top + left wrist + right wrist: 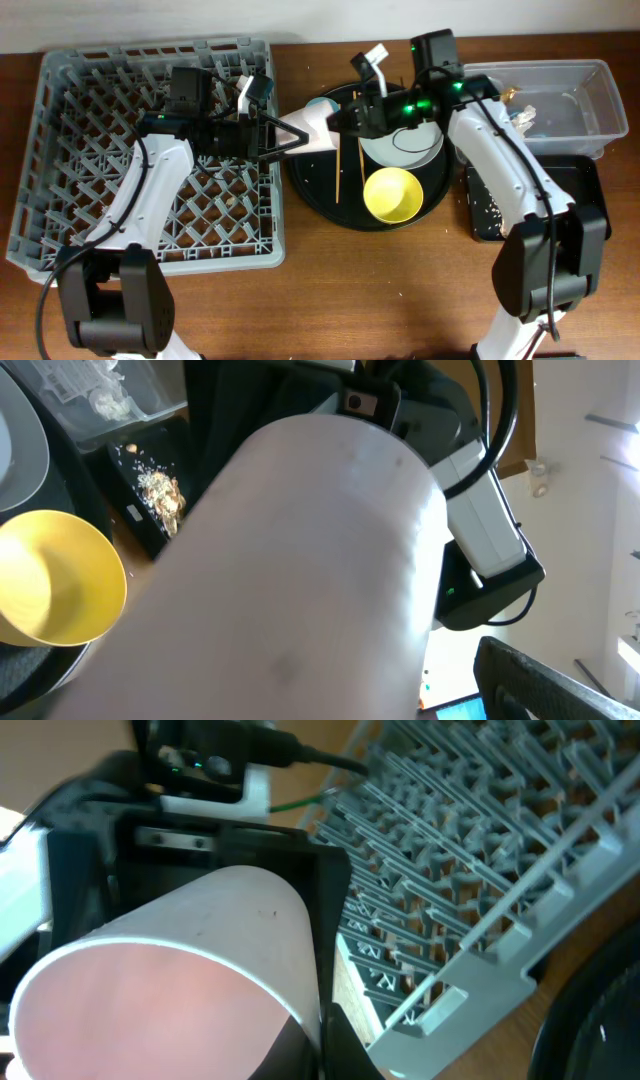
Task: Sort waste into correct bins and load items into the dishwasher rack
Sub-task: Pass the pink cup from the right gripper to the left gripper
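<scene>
1. The pink-white plastic cup (318,128) hung on its side between both hands, over the gap between the large grey pegged dishwasher rack (60,90) and the round black tray (310,195); its long axis ran left-right, mouth toward the right hand (342,117).
2. Pretty sure the left hand (298,136) was open around the cup's rack-side end; the right hand sat right against it, but I couldn't tell its grip.
3. The rack lay just behind the left hand, so that arm was nearer for loading, I'd say.

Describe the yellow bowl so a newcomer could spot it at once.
Start at the round black tray right of the big grey rack. The yellow bowl sits at its lower right, below the pale grey plate; it is the only bright yellow thing.
</scene>
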Action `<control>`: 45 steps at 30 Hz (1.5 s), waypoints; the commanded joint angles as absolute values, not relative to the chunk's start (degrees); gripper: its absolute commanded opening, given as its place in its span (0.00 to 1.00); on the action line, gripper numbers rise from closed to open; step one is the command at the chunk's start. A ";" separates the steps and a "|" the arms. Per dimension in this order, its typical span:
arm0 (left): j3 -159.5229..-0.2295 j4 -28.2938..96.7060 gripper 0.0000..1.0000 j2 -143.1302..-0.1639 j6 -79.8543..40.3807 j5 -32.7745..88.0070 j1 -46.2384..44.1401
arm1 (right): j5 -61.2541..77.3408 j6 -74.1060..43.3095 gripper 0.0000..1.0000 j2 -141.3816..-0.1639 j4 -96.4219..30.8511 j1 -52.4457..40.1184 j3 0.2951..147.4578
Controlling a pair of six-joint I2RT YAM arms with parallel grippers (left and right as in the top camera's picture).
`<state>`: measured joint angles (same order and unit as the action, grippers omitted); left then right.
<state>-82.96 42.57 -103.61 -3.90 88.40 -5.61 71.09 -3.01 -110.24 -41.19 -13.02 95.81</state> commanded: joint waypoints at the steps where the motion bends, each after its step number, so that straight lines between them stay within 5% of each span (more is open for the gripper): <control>1: -82.63 42.41 0.95 -103.92 -2.96 90.17 -5.48 | 65.52 -7.88 0.04 -110.41 -40.34 -15.05 95.79; 13: -82.65 42.41 0.63 -103.92 -2.98 90.17 -5.04 | 63.53 -9.96 0.04 -110.41 -39.70 -15.03 95.79; 15: -82.65 42.41 0.64 -103.92 -3.20 90.17 -3.77 | 63.55 -9.96 0.04 -110.41 -40.51 -15.18 95.77; 17: -82.65 42.41 0.79 -103.92 -3.44 90.17 -2.33 | 63.53 -10.00 0.04 -110.41 -40.01 -15.75 95.77; 19: -82.65 42.39 0.83 -103.92 -4.36 90.17 -1.50 | 63.11 -10.33 0.04 -110.41 -39.59 -16.03 95.77; 28: -82.65 42.39 0.82 -103.92 -6.22 90.17 -0.45 | 56.51 -14.85 0.04 -110.63 -35.46 -19.27 95.77; 33: -82.65 42.39 0.69 -103.92 -6.20 90.17 -0.38 | 56.29 -15.49 0.04 -111.26 -35.11 -19.97 95.77; 37: -82.65 42.22 0.45 -103.92 -6.22 90.17 0.19 | 56.31 -15.42 0.04 -111.26 -35.62 -19.97 95.77; 39: -82.65 42.19 0.38 -103.92 -6.22 90.17 0.19 | 56.29 -15.31 0.25 -111.26 -35.99 -19.97 95.77; 40: -82.65 42.19 0.36 -103.92 -6.20 90.17 0.19 | 56.29 -15.31 0.45 -111.26 -35.97 -19.97 95.77; 45: -82.96 38.72 0.35 -103.81 -6.20 89.34 2.42 | 56.29 -15.31 0.73 -111.15 -36.62 -16.16 95.79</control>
<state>-82.54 40.36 -103.85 -6.46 88.38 0.47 57.58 -15.35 -110.74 -36.23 -18.98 95.70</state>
